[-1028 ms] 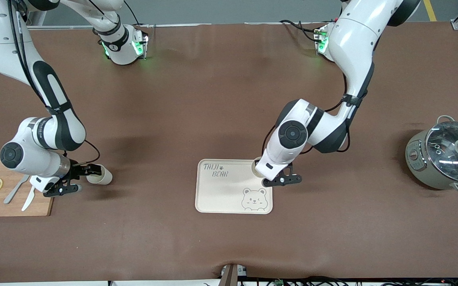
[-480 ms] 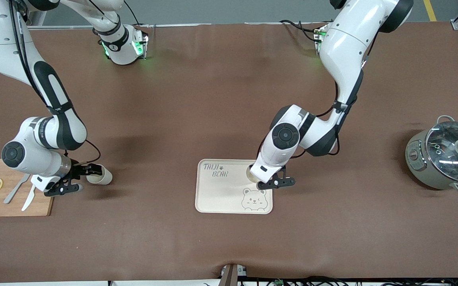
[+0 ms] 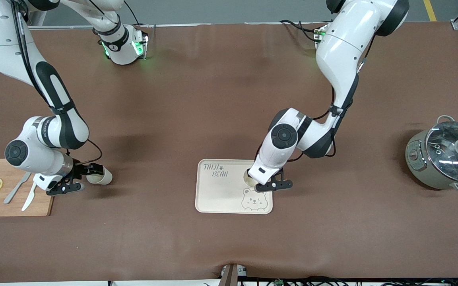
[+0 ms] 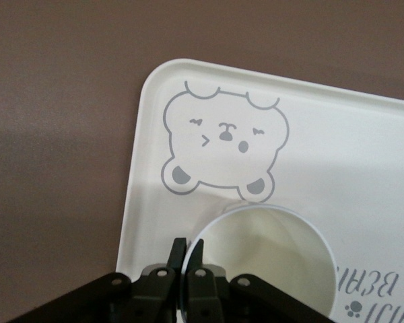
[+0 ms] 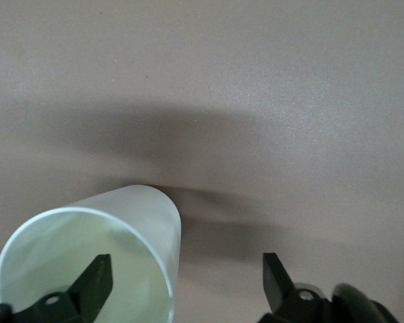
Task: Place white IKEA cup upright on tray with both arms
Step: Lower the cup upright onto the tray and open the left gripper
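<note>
The cream tray [image 3: 217,196] with a bear drawing lies mid-table and also shows in the left wrist view [image 4: 363,148]. My left gripper [image 3: 257,182] is shut on the rim of a white cup [image 3: 249,177], which it holds upright over the tray beside the bear's face. In the left wrist view the gripper [image 4: 187,252] pinches the cup [image 4: 269,259] wall. A second white cup [image 3: 101,176] lies on its side at the right arm's end. My right gripper [image 3: 92,171] is open at its mouth. In the right wrist view that gripper [image 5: 186,279] has one finger inside the cup [image 5: 121,222] and one outside.
A wooden cutting board [image 3: 42,206] with lemon slices and two knives lies beside the right gripper, at the right arm's end. A grey pot with a glass lid [image 3: 447,157] stands at the left arm's end.
My left arm has carried its cup from the tray's edge farther in over the tray, toward the bear drawing. My right arm has shifted only slightly at the lying cup.
</note>
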`<act>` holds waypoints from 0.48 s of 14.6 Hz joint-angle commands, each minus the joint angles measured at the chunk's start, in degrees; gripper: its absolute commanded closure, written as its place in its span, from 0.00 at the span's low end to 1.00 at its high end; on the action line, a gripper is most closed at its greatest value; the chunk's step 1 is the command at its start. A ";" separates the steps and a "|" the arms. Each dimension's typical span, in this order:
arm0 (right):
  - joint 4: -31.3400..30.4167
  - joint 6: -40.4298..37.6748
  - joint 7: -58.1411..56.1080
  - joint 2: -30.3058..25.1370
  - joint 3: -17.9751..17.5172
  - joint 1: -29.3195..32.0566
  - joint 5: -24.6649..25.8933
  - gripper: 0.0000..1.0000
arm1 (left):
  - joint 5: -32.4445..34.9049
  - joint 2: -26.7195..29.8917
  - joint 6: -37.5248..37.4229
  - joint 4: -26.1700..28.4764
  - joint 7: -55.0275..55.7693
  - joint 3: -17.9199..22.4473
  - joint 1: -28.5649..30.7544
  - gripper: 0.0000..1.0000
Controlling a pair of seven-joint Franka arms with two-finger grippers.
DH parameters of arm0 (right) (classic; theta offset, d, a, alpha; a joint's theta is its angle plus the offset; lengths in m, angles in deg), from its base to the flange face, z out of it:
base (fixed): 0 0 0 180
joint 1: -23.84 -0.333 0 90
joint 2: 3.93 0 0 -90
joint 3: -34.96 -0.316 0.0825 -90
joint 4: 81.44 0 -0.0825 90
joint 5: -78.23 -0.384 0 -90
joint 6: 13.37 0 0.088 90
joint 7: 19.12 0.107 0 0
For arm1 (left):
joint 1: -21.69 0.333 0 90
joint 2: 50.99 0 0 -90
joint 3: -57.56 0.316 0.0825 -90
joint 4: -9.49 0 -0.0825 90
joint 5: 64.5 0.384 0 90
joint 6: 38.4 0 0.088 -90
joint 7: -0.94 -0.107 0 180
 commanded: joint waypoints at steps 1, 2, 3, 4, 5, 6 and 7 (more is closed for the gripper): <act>-1.39 0.38 -0.38 -1.18 -0.35 0.28 0.73 0.23 | 1.63 -1.29 1.16 -1.78 2.16 1.66 -1.50 1.00; -1.30 0.38 -0.38 -1.18 -0.35 0.28 0.73 0.34 | 1.63 -1.37 1.60 -1.69 2.16 1.75 -1.50 1.00; -1.30 0.38 -0.38 -1.18 -0.35 0.20 0.73 0.45 | 1.72 -1.46 2.13 -1.69 2.16 1.75 -1.50 1.00; -1.30 0.38 -0.38 -1.18 -0.35 0.20 0.73 0.52 | 1.98 -1.55 2.22 -1.69 2.16 1.84 -1.50 1.00; -1.30 0.38 -0.55 -1.18 -0.35 0.20 0.81 0.57 | 1.98 -1.72 2.31 -1.69 2.16 1.84 -1.50 1.00; -1.22 0.30 -0.99 -1.18 -0.35 0.20 0.73 0.63 | 1.98 -1.73 2.22 -1.69 2.16 1.84 -1.50 1.00; -1.21 0.29 -0.99 -1.18 -0.35 0.20 0.73 0.69 | 1.98 -1.81 2.31 -1.69 2.16 1.84 -1.50 1.00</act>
